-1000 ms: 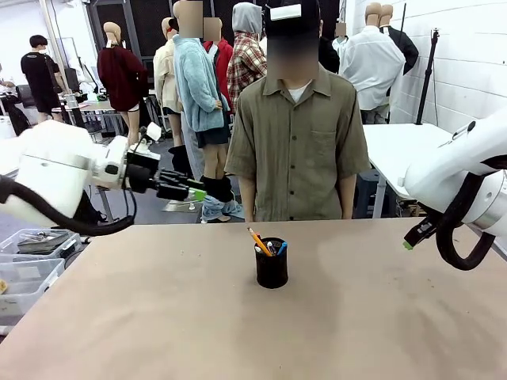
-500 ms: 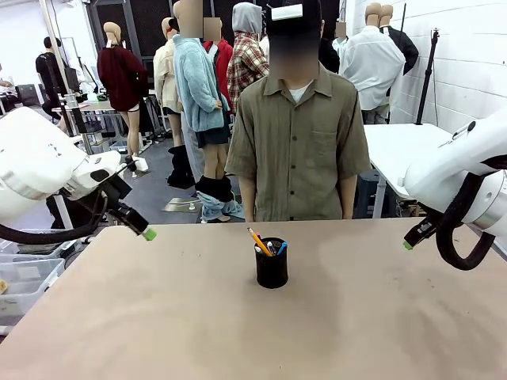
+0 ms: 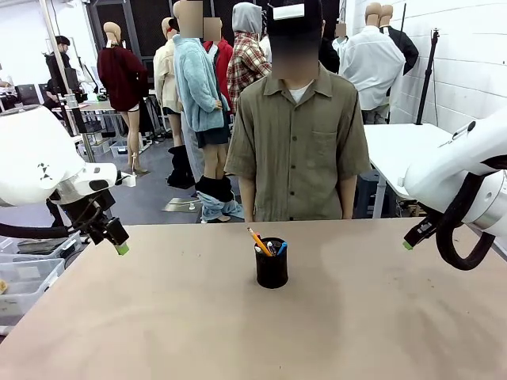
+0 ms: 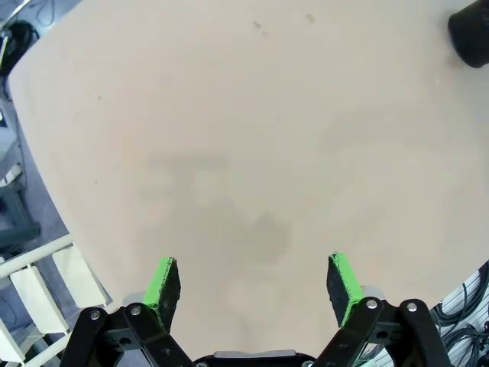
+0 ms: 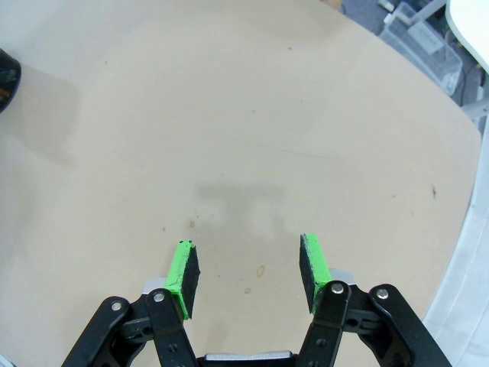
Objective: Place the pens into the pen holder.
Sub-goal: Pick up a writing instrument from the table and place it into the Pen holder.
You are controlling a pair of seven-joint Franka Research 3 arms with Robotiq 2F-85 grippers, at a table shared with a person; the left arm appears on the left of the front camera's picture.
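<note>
The left gripper (image 3: 119, 245) has dropped to the table's left edge, jaws spread and empty. The pen holder (image 3: 272, 266) with the pens (image 3: 260, 241) stands mid-table, well apart from it. The right gripper (image 5: 248, 271), at the right edge, is part-spread and empty.

Even, bright indoor light falls from overhead, with no glare on the matte tan bench (image 3: 238, 317). In the front view the pen holder (image 3: 272, 265) casts only a faint, soft shadow and the focus is sharp throughout. Both wrist views show wide-angle bending at the bench edges, and a dim, diffuse shadow lies on the surface ahead of each tool.
</note>
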